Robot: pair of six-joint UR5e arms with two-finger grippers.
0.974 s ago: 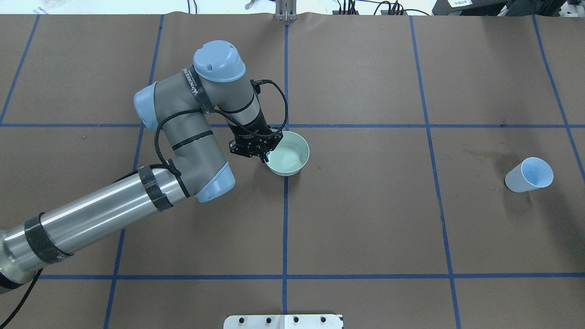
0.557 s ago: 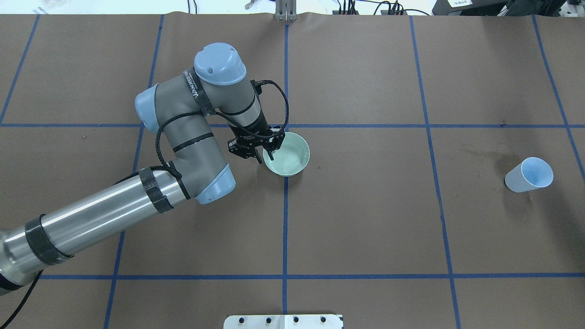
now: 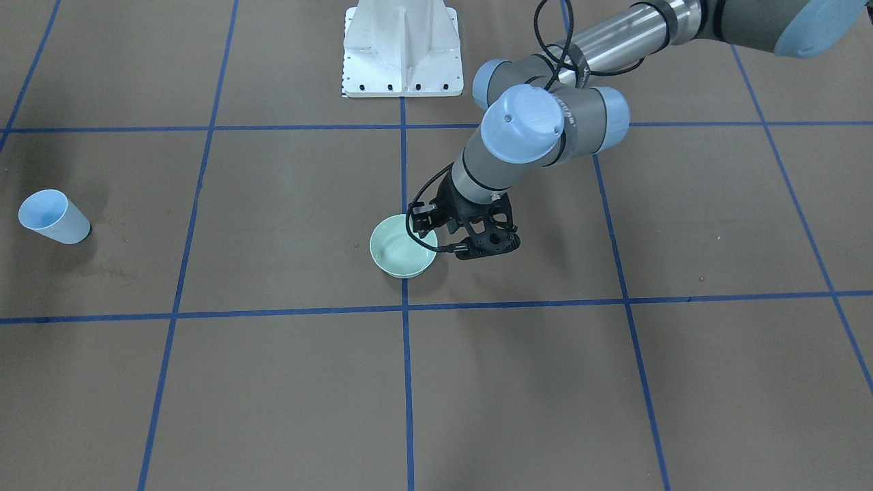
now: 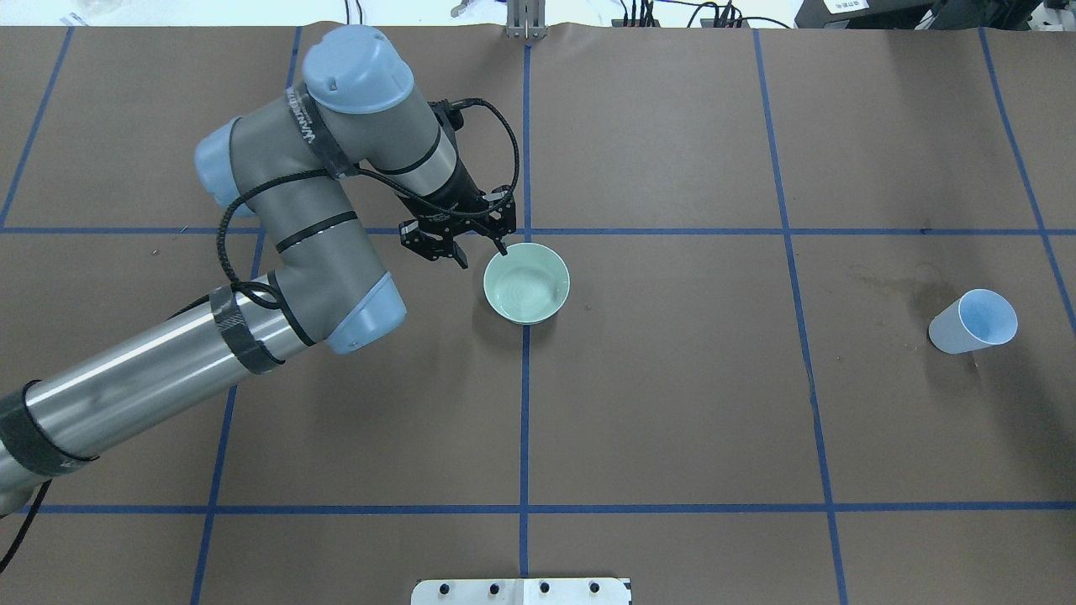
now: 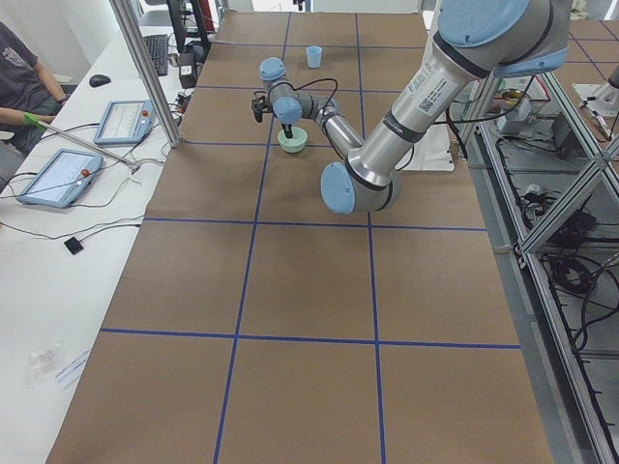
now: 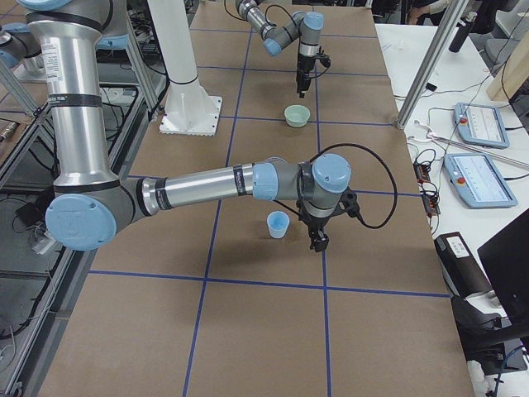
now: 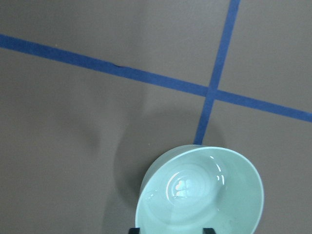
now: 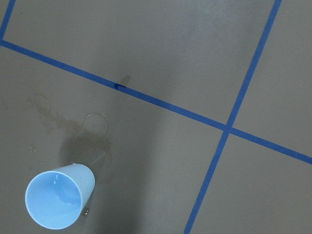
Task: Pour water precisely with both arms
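Observation:
A pale green bowl (image 4: 527, 283) stands on the brown table near the centre; it also shows in the front view (image 3: 402, 254) and the left wrist view (image 7: 200, 195). Water (image 7: 183, 185) shows as whitish glints on its bottom. My left gripper (image 4: 481, 256) is open and empty, raised just beyond the bowl's far-left rim. A light blue cup (image 4: 973, 321) stands upright at the right, and looks empty in the right wrist view (image 8: 58, 197). My right gripper (image 6: 318, 240) shows only in the exterior right view, beside the cup (image 6: 278, 224); it is open.
A wet stain (image 8: 73, 131) marks the table next to the cup. The white pedestal (image 3: 401, 48) stands at the robot's side of the table. Blue tape lines cross the surface. An operator sits at a side desk (image 5: 29, 87).
My left gripper, which had one finger inside the bowl's left rim, has lifted. The bowl stays in place. The cup has not moved.

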